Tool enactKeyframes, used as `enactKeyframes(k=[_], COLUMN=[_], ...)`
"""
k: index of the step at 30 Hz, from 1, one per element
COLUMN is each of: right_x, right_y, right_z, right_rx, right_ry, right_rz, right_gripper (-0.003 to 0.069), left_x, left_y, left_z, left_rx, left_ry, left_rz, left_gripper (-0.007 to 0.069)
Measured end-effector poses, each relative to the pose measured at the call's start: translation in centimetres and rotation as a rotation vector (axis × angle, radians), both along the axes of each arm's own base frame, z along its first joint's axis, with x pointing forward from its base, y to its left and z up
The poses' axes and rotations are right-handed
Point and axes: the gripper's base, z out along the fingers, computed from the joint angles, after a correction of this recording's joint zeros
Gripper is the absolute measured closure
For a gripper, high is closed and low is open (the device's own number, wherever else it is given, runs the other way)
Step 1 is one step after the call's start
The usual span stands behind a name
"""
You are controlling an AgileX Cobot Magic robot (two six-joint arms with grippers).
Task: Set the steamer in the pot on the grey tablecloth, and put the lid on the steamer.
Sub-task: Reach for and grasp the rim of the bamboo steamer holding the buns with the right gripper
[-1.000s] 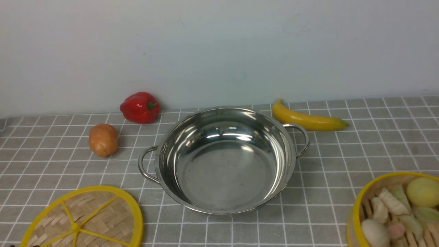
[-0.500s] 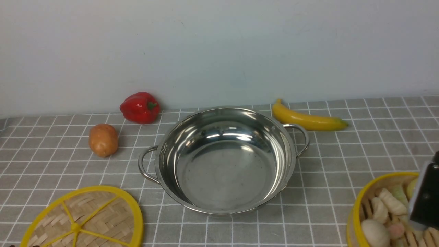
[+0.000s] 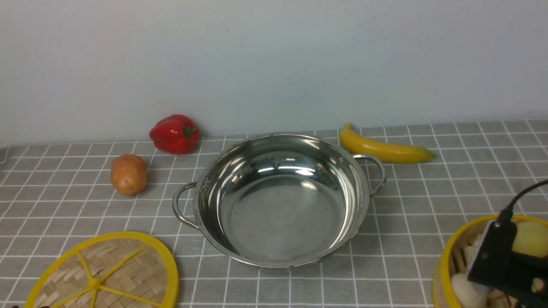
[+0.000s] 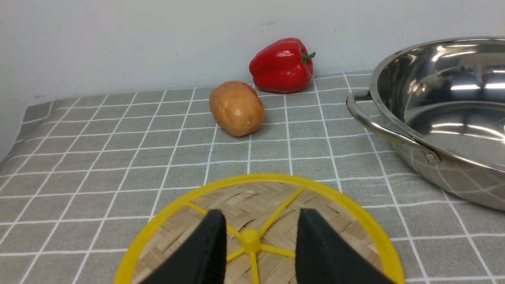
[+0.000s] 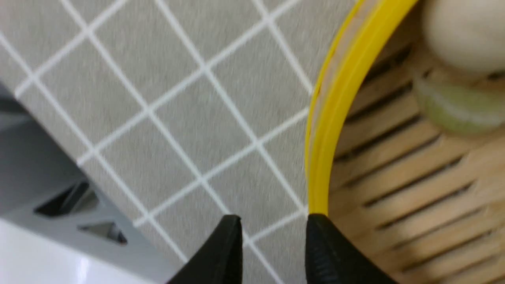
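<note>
The shiny pot (image 3: 278,201) stands empty in the middle of the grey tablecloth (image 3: 428,205). The woven lid (image 3: 102,273) lies flat at the front left. My left gripper (image 4: 260,211) hovers part open on the near side of the lid, pointing forward without touching it. The steamer (image 3: 445,256), with toy buns inside, sits at the front right. My right arm (image 3: 496,256) reaches over it. My right gripper (image 5: 275,216) is part open, one finger over the steamer's yellow rim (image 5: 335,118), the other over the cloth outside.
A red pepper (image 3: 174,133) and a potato (image 3: 128,174) lie to the left behind the pot. A banana (image 3: 385,149) lies behind its right handle, near the wall. The table's near edge (image 5: 59,189) runs close to the steamer.
My right arm has come into the front view from the lower right and moved left over the steamer, covering part of its food. The left gripper, pot and lid have not moved.
</note>
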Motion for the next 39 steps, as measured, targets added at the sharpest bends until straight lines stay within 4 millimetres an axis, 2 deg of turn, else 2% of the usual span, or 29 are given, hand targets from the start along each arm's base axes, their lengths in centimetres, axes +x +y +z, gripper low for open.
enactKeyframes(k=[10, 24, 28, 32, 36, 37, 39], right_x=[1.0, 2.4, 2.5, 2.4, 2.4, 2.4, 2.4], right_y=[-0.2, 0.5, 0.6, 0.5, 0.5, 0.5, 0.5], right_z=[-0.9, -3.9, -4.1, -4.1, -4.1, -4.1, -4.1], right_rx=[-0.062, -0.105, -0.111, -0.113, -0.114, -0.114, -0.113], right_ry=[-0.018, 0.063, 0.074, 0.077, 0.078, 0.078, 0.078], right_rz=[-0.051, -0.062, -0.080, -0.084, -0.083, -0.083, -0.077], right_gripper=[0.0288, 0.0285, 0.0290, 0.0340, 0.0474, 0.0526, 0.0576], left_x=[0.0, 0.0, 0.0, 0.0, 0.0, 0.0, 0.0], left_y=[0.0, 0.0, 0.0, 0.0, 0.0, 0.0, 0.0], left_z=[0.0, 0.0, 0.0, 0.0, 0.0, 0.0, 0.0], left_rx=[0.000, 0.000, 0.000, 0.000, 0.000, 0.000, 0.000], left_ry=[0.000, 0.000, 0.000, 0.000, 0.000, 0.000, 0.000], left_rz=[0.000, 0.000, 0.000, 0.000, 0.000, 0.000, 0.000], left_gripper=[0.0382, 0.0382, 0.0382, 0.0382, 0.0382, 0.0382, 0.0382])
